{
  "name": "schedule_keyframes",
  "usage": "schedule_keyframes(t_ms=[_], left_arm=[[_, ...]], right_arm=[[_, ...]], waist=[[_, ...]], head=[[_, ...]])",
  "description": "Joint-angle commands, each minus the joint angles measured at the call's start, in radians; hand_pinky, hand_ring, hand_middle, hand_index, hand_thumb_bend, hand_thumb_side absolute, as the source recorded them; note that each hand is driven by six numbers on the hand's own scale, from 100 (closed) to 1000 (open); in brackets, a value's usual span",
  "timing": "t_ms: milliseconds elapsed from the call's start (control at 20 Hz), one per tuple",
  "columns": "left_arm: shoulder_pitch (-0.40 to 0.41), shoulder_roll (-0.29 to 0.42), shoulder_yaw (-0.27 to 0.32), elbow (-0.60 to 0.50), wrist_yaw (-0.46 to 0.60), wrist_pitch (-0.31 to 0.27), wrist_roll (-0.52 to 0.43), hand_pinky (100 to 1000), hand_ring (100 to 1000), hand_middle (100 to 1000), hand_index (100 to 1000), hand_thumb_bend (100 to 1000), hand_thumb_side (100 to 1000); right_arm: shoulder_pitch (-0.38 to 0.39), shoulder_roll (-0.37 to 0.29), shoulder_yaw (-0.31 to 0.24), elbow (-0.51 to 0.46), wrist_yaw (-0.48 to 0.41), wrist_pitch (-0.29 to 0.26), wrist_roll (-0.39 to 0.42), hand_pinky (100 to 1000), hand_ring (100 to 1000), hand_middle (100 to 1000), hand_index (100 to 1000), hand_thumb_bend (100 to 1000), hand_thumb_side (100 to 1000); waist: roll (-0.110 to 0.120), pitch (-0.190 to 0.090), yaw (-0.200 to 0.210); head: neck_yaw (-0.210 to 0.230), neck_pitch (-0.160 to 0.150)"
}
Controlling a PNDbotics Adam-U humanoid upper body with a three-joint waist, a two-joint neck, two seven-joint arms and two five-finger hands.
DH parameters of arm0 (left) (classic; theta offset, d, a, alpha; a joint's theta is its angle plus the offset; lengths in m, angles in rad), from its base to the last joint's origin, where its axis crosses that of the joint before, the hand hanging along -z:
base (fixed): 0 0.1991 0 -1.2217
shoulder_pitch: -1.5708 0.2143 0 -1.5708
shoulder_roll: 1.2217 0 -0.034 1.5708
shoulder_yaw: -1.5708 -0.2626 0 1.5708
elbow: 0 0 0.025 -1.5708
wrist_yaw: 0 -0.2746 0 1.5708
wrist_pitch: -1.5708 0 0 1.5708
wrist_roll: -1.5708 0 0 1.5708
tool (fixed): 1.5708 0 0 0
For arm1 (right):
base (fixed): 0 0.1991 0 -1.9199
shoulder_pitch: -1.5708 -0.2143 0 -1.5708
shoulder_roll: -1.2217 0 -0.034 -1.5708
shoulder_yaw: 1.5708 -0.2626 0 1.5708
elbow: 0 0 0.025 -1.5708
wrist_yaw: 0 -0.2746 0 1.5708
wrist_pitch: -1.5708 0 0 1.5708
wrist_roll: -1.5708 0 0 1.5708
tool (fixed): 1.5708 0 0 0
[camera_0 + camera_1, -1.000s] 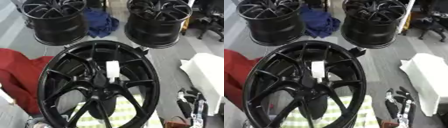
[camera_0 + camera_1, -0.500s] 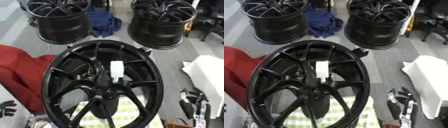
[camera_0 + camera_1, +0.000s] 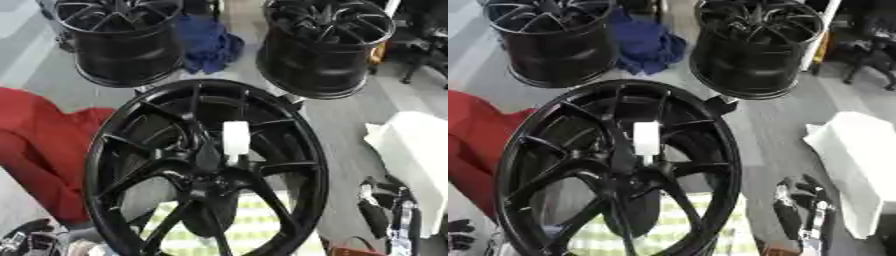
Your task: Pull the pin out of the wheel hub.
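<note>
Left eye view
- Wheel: a black spoked wheel (image 3: 206,170) is seen filling the middle, tipped toward the camera.
- Pin: a white pin (image 3: 235,140) is seen seated at the wheel's centre, just above the meeting of the spokes; it is not out.
- Pin axis: the long axis runs up and down the picture, the top end free, the lower end narrowing into the hub.
- Right hand: a black and silver hand (image 3: 389,217) is seen low, right of the wheel's rim, fingers pointing up and relaxed, nothing held.
- Left hand: a dark hand (image 3: 26,237) is glimpsed at the corner below and left of the wheel; whether its fingers are spread or curled cannot be told.
- Bearing: from the right hand the pin lies up and to the left, across the rim. The pin is judged slightly the nearer.

Right eye view
- Pin: the pin (image 3: 646,138) is shown further left on the wheel, its stem into the hub a little plainer.
- Right hand: its straight, parted fingers are shown more fully than in the other view.
- Left hand: only a dark scrap at the lower left edge is shown.
- Beyond the wheel: two more black wheels (image 3: 553,42) and a blue cloth (image 3: 647,45) are seen; a red cloth (image 3: 39,145) lies left of it.
</note>
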Motion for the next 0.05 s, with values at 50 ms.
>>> schedule_keyframes(t_ms=[50], left_arm=[[-0.006, 0.017, -0.01, 0.017, 0.006, -0.347, -0.347, 669, 647, 669, 828, 100, 977]], right_arm=[[-0.011, -0.01, 0.002, -0.025, 0.001, 0.001, 0.003, 667, 598, 643, 811, 190, 433]], waist=[[0.003, -0.005, 0.003]], head=[[0.002, -0.004]])
